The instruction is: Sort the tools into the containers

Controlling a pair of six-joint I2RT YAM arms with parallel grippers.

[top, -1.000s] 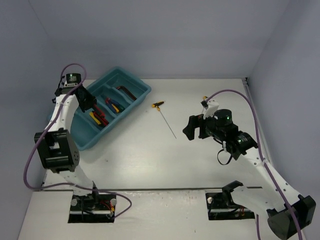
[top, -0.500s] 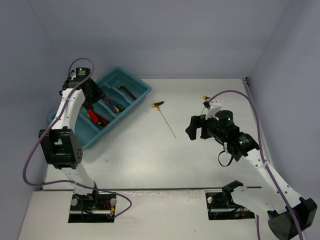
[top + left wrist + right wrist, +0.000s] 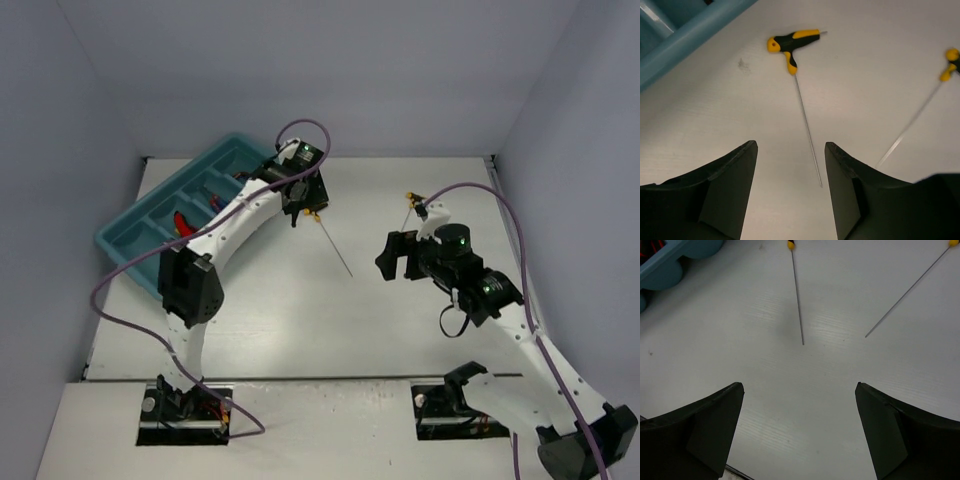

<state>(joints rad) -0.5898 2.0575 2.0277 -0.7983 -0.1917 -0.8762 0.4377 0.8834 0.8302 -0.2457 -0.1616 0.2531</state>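
Note:
One yellow-black T-handle driver (image 3: pixel 790 42) lies on the table just right of the teal tray (image 3: pixel 130 245), its thin shaft (image 3: pixel 807 130) running toward my left gripper (image 3: pixel 790 150). That gripper (image 3: pixel 300 208) hovers open over the driver's handle end, with nothing between its fingers. A second T-handle driver (image 3: pixel 949 64) (image 3: pixel 408 198) lies further right, near my right arm. My right gripper (image 3: pixel 800 387) is open wide and empty above bare table, both shafts (image 3: pixel 797 295) ahead of it. Red and other tools (image 3: pixel 182 222) lie in the tray's compartments.
The tray stands diagonally at the table's back left, its corner in the left wrist view (image 3: pixel 685 32) and the right wrist view (image 3: pixel 665 265). Grey walls enclose the table on three sides. A purple cable (image 3: pixel 300 128) loops above the left wrist.
My left arm has swung from above the tray rightward to over the T-handle driver, and its jaws have opened wider. My right arm has barely moved.

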